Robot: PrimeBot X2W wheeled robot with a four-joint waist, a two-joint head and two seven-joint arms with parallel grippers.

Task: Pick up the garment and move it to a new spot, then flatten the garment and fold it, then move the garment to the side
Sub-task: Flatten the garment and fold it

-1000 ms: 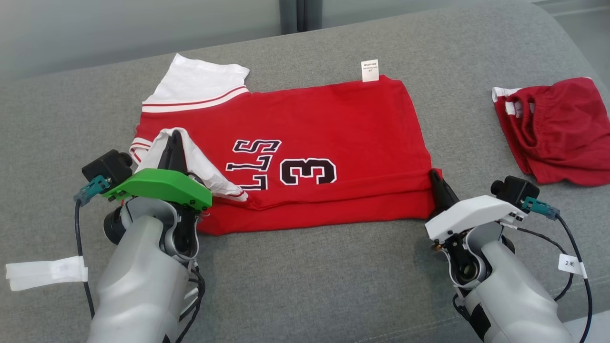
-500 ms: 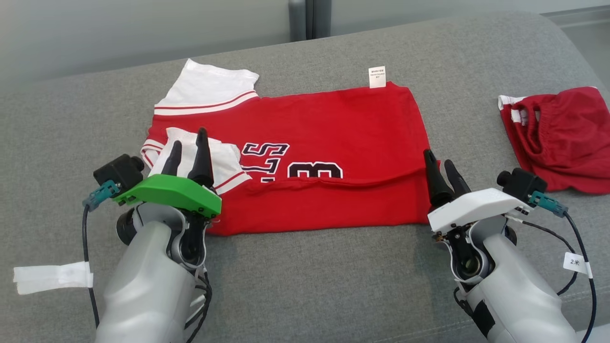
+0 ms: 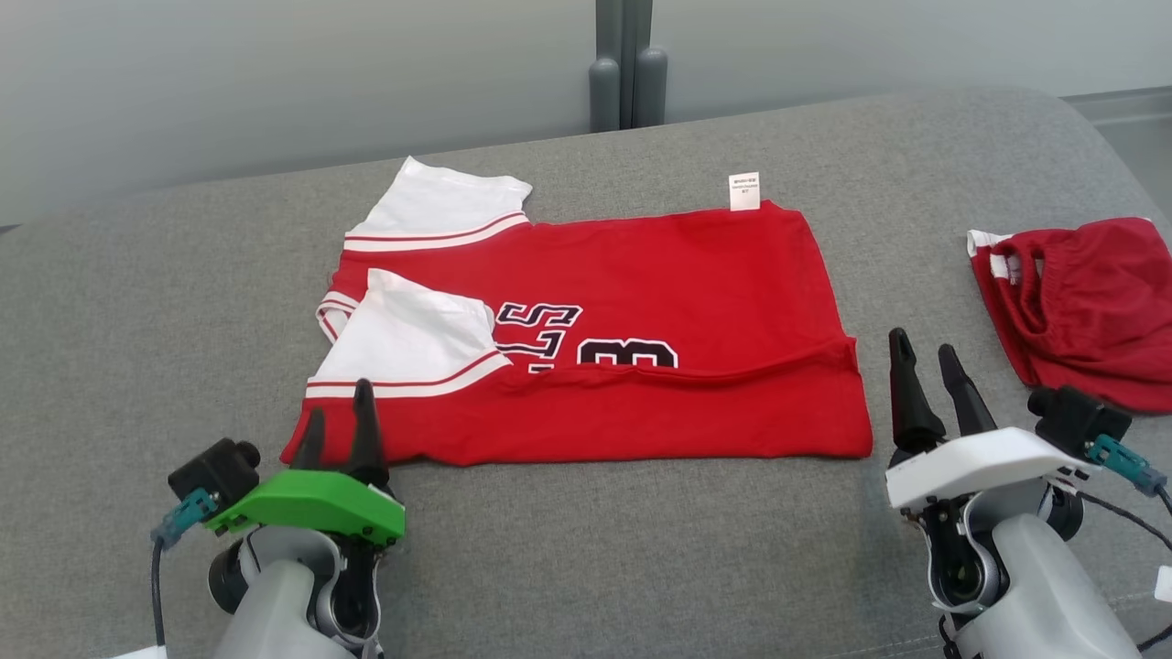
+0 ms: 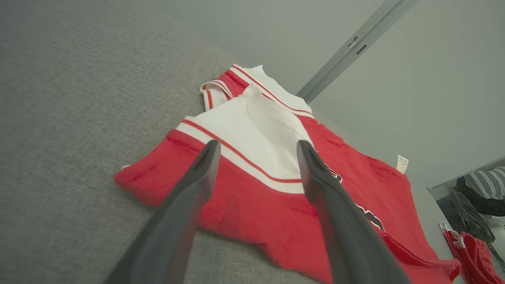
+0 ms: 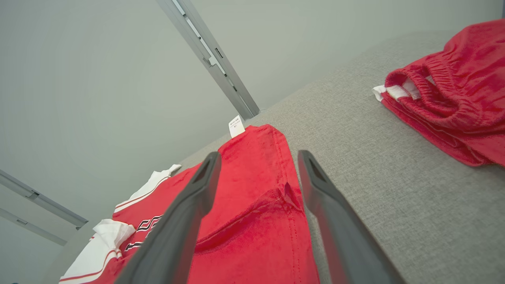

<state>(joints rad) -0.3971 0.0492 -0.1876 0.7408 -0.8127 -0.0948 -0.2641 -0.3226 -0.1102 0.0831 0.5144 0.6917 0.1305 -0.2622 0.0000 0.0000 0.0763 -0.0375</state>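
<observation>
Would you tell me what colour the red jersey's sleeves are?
The sleeves are white with red-striped cuffs; best in head view.

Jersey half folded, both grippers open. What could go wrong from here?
The folded flap puckers near its right end; another fold may press that crease in. The far white sleeve sticks out and could stay outside the fold. The red shorts lie near the right gripper, which might snag them.

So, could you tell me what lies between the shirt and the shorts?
Only bare grey cushion, seen in the head view; the open right hand rises at its near end.
</observation>
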